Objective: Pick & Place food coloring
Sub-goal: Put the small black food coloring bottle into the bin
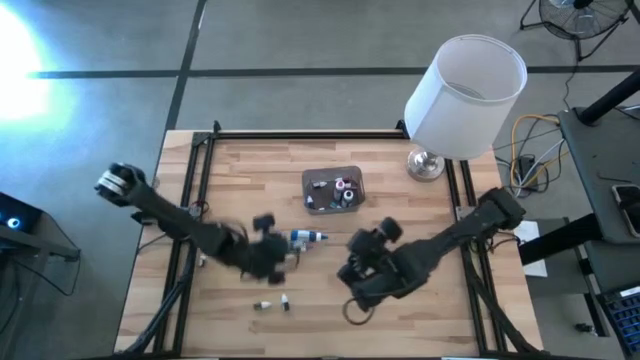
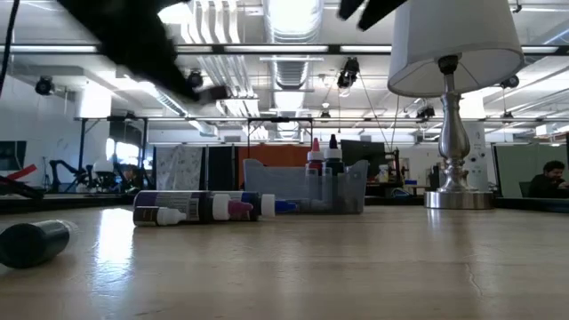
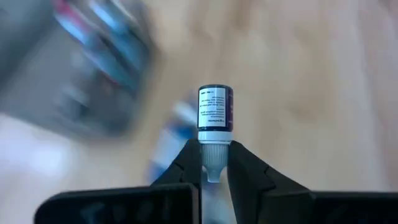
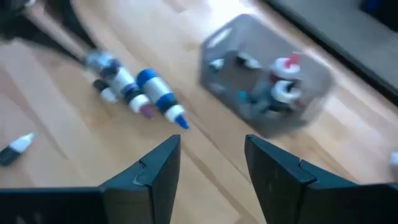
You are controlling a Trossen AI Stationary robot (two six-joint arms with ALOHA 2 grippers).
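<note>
Left pincer (image 3: 214,171) is clamped on only the white tip of a small dark bottle (image 3: 215,111), lifted above the desk (image 1: 420,230); such a narrow hold could let it swivel or drop. Right pincer (image 4: 211,165) hovers part open beside loose bottles (image 4: 140,90). Beyond sits the grey tub (image 1: 334,189), where a careless release might miss.

Two dark jointed arms — angular black fingers (image 4: 155,171).

A lab or workshop: exposed silver ceiling ducts (image 2: 293,67) over an open hall, a pale wooden counter (image 1: 250,180) on bare grey concrete floor (image 1: 300,40), yellow cables (image 1: 535,130).
</note>
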